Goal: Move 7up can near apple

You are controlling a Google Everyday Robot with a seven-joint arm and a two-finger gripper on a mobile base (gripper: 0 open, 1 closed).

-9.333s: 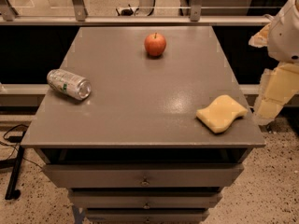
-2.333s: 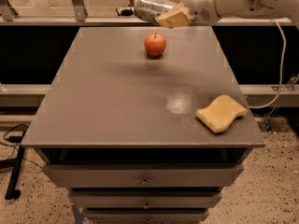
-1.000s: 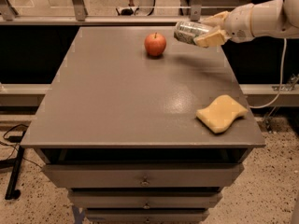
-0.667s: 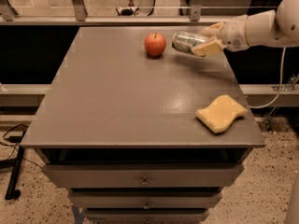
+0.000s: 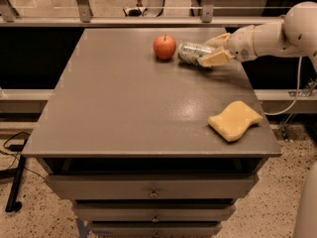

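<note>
Now we see the gripper (image 5: 205, 52) toward 1 o'clock from the middle of the grey table (image 5: 124, 108), its two tan fingers (image 5: 216, 58) pinching the 7up can (image 5: 190, 51), which lies on its side low at the tabletop; we cannot tell if it touches. At 9 o'clock from the can sits the apple (image 5: 164, 46), just beside it with a thin gap. At 5 o'clock from the gripper, well apart, lies a yellow sponge (image 5: 235, 120).
</note>
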